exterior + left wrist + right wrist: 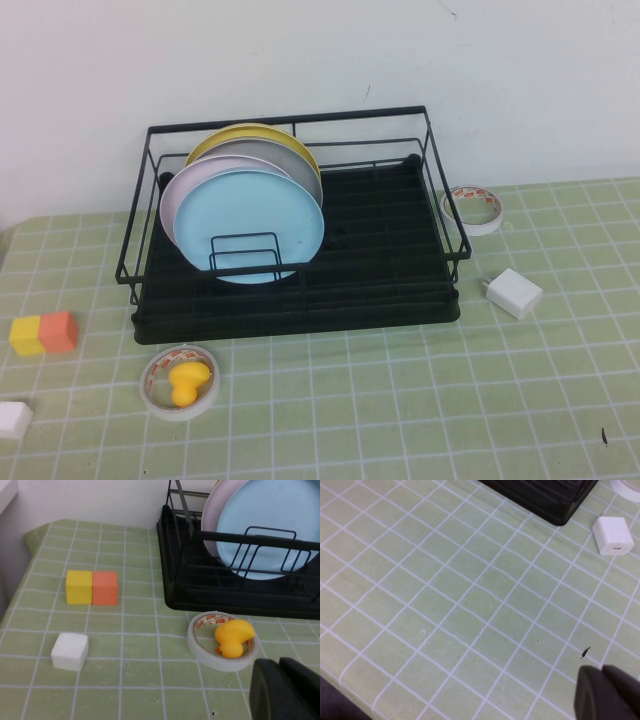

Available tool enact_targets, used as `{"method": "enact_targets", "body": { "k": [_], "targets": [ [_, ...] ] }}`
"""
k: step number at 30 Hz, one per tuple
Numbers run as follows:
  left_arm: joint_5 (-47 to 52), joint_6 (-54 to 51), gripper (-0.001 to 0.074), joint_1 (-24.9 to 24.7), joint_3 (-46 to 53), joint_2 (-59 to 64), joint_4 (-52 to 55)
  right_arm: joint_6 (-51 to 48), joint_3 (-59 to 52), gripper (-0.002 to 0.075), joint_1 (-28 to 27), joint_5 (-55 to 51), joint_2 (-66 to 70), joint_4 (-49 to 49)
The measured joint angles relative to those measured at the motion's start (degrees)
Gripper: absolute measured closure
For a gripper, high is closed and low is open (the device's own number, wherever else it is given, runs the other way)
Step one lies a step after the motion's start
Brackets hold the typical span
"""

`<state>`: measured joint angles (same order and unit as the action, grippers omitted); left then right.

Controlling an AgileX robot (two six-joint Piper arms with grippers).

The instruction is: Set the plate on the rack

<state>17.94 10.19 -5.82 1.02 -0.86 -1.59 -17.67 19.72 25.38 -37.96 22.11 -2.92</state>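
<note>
Stands upright in the black wire rack (400, 250) — large round light blue plate (250, 222) — well apart from left claw (285, 690) and right claw (607, 692), both high over the surface, shut and empty.

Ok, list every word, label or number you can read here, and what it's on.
Tape roll around the duck: red print on the inner core, too blurred to read.
Tape roll right of the rack: red marks, unreadable.
Nothing on the white charger, plate or blocks.
Left gripper and right gripper: unmarked.

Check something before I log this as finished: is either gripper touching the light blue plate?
Apart. The left wrist view shows the left gripper over the table, clear of the plate standing in the rack. The right gripper hovers over bare table.
</note>
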Motion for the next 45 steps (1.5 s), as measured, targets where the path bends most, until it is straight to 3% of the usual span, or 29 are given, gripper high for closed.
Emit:
{"method": "enact_targets", "body": {
  "k": [23, 28, 36, 45],
  "targets": [
    [0.1, -2.6, 0.0736, 0.0, 0.0, 0.0, 0.1, -0.8, -0.1, 0.0726, -0.4, 0.0, -3.2, -0.1],
    [0.1, -2.6, 0.0736, 0.0, 0.0, 0.0, 0.1, -6.9, -2.6, 0.0726, -8.9, 2.5, -10.0, 0.0],
    [0.1, -2.7, 0.0736, 0.0, 0.0, 0.0, 0.1, -8.4, -15.6, 0.0726, -21.2, 18.3, -19.5, -0.5],
    [0.1, -2.7, 0.0736, 0.0, 0.0, 0.0, 0.1, -8.4, -20.9, 0.0726, -24.2, 18.1, -22.7, -4.2]
  ]
}}
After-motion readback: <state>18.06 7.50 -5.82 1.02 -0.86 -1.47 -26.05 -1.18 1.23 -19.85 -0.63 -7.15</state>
